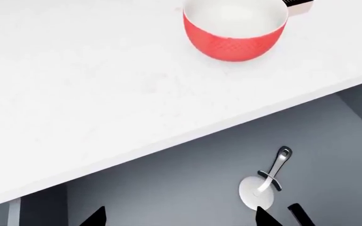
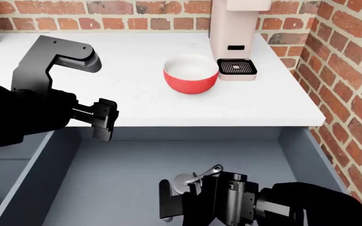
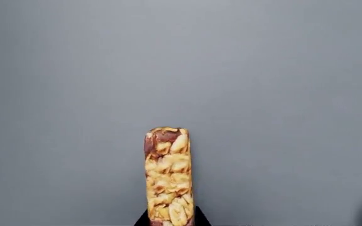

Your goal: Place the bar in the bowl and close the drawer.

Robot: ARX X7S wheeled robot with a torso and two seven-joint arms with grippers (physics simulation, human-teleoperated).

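We have the granola bar pinched in our right gripper over the drawer; next we lift it to the red bowl; left gripper open, empty

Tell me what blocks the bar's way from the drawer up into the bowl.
Nothing visible does. The bar sits in the right gripper over the drawer floor; the bowl stands open-topped and empty on the countertop.
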